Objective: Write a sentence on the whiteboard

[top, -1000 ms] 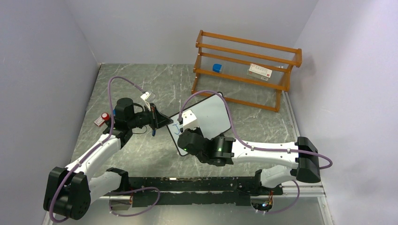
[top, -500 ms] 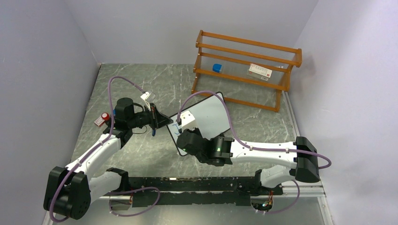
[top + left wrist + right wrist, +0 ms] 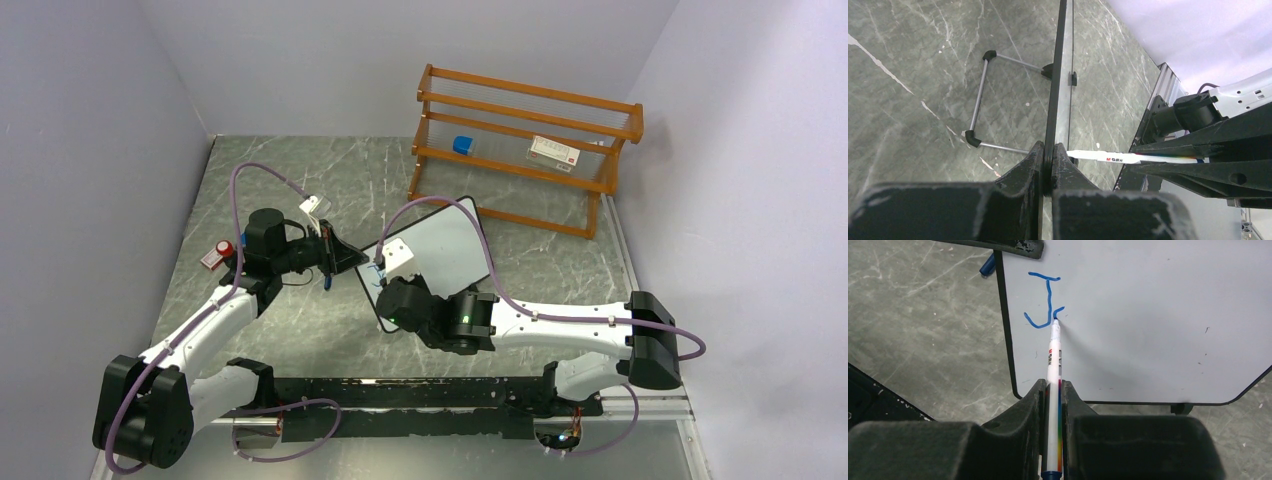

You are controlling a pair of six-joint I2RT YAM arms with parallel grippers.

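Observation:
The whiteboard (image 3: 445,245) stands tilted at the table's middle, white with a thin black frame (image 3: 1005,335). My left gripper (image 3: 345,258) is shut on its left edge (image 3: 1054,100), seen edge-on in the left wrist view. My right gripper (image 3: 1053,390) is shut on a white marker (image 3: 1053,360) with a rainbow stripe; it also shows in the left wrist view (image 3: 1118,158). Its tip touches the board beside a blue "J" (image 3: 1044,300), at a short fresh stroke. The rest of the sentence does not show.
An orange wooden rack (image 3: 525,140) stands at the back right, holding a blue item (image 3: 462,145) and a white label card (image 3: 554,151). A red-capped object (image 3: 217,254) lies left of the left arm. The board's wire stand (image 3: 979,97) rests behind it.
My right gripper has shifted slightly left and down with the marker. The left gripper and the board have not moved.

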